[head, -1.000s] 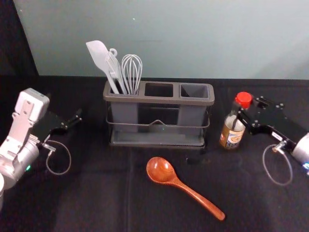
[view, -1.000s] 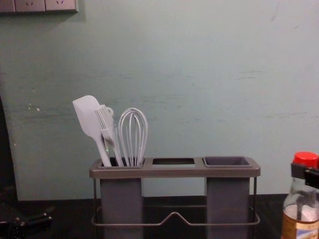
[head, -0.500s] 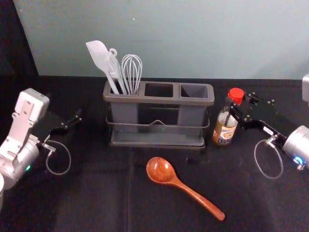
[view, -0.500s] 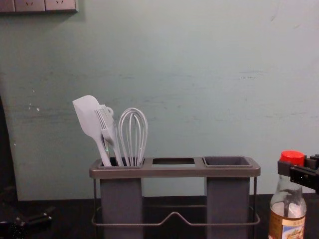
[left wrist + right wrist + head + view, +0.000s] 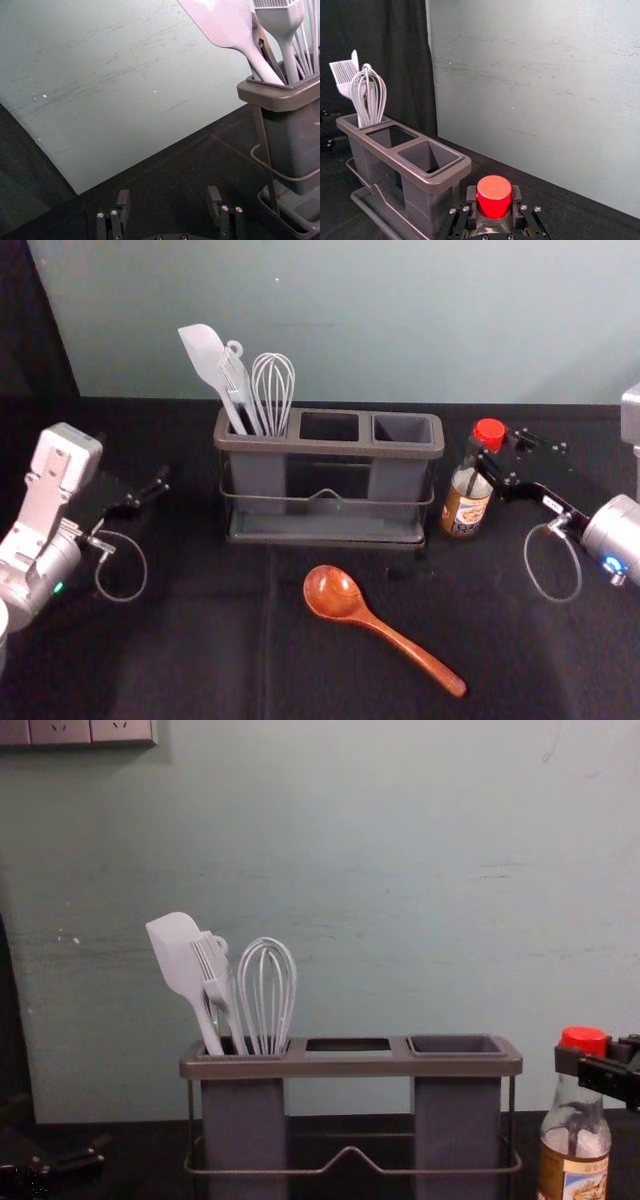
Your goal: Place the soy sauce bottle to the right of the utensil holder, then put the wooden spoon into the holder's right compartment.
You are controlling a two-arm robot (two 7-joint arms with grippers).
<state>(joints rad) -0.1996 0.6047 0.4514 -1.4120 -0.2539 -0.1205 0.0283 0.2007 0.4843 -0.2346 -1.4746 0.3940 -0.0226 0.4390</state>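
Soy sauce bottle point(image 5: 466, 512) in right hand point(image 5: 488, 455) — neck pinched below cap point(image 5: 489, 432); left hand point(image 5: 154, 488) — spread, left of holder point(image 5: 330, 448).

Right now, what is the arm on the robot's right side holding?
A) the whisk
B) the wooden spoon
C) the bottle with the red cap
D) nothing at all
C: the right gripper has one finger on each side of the bottle, up at the neck by its red cap.
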